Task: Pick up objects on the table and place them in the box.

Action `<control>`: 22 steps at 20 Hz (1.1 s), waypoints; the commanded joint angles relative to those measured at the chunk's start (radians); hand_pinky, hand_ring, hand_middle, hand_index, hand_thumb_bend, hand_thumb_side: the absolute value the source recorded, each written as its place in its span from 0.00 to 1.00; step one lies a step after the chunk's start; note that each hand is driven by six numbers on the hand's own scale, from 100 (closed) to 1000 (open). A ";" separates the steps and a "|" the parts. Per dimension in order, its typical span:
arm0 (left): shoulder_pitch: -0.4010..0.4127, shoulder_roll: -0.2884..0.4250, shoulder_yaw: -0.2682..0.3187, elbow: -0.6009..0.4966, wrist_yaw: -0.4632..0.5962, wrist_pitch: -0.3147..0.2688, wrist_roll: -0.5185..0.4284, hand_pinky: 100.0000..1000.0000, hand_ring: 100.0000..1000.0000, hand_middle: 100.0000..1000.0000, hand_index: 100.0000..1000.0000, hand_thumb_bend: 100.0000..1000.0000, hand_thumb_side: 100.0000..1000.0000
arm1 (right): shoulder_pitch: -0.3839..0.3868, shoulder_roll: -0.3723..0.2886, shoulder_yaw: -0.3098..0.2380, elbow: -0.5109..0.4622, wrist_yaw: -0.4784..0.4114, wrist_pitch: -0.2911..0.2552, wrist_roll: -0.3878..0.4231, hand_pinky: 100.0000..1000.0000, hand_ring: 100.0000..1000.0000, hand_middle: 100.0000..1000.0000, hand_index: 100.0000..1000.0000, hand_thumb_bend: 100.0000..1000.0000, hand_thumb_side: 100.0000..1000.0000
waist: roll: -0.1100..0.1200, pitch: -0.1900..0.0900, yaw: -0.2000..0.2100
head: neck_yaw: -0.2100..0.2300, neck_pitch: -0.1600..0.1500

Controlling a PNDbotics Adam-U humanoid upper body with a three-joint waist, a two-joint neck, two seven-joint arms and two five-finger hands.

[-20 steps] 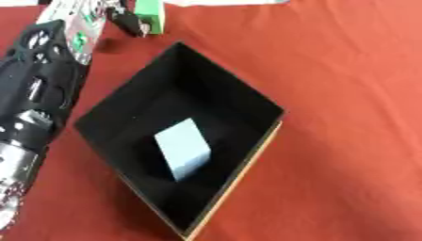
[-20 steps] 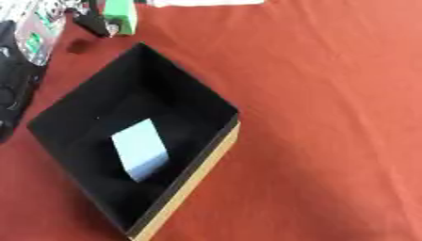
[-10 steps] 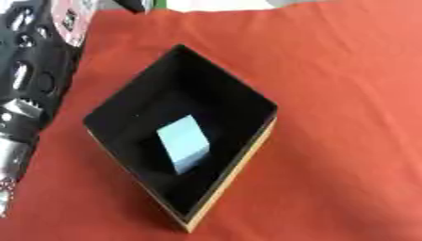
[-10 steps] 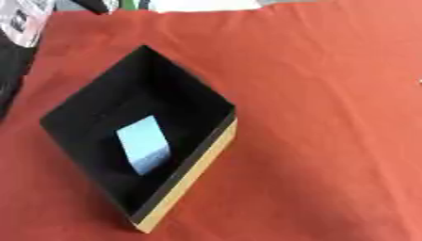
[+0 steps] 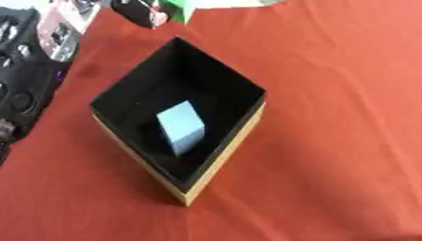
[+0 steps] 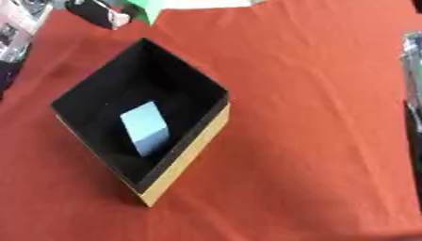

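A black-lined box [image 5: 224,155] with tan outer walls stands cornerwise on the red tablecloth in the middle of both views. Inside it a light blue block [image 5: 181,127] leans on the floor. My left arm runs up the left edge, and my left hand [image 5: 138,11] is at the far top left, right beside a green object [image 5: 176,6] at the cloth's far edge. The hand holds the green object. A dark and silver sliver [image 6: 413,70], seemingly my right arm or hand, shows at the right edge of the right eye view.
The red cloth [image 5: 338,117] stretches wide and flat to the right of and in front of the box. A white surface [image 6: 206,3] lies beyond the cloth's far edge. My left arm's black housing [image 5: 25,89] stands near the box's left corner.
The whole picture has shifted, so the camera has moved; less of my left arm shows. The block still lies in the box. The sliver at the right edge is new.
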 commanded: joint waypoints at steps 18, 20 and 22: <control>0.173 0.143 -0.201 -0.485 0.183 0.076 -0.166 0.26 0.48 0.49 0.66 0.11 0.00 | -0.004 -0.009 -0.013 -0.016 -0.002 0.005 -0.009 0.76 0.59 0.47 0.79 0.00 0.64 | -0.010 -0.008 0.000 | -0.021 0.007; 0.193 0.147 -0.197 -0.533 0.175 0.106 -0.185 0.26 0.48 0.49 0.66 0.12 0.00 | -0.005 -0.008 -0.013 -0.016 -0.004 0.006 -0.009 0.76 0.59 0.47 0.79 0.00 0.64 | -0.012 -0.005 -0.001 | -0.021 0.005; 0.208 0.153 -0.192 -0.581 0.161 0.135 -0.205 0.27 0.48 0.49 0.66 0.14 0.00 | -0.007 -0.008 -0.012 -0.016 -0.005 0.006 -0.009 0.76 0.59 0.47 0.79 0.00 0.64 | -0.014 -0.003 -0.001 | -0.020 0.005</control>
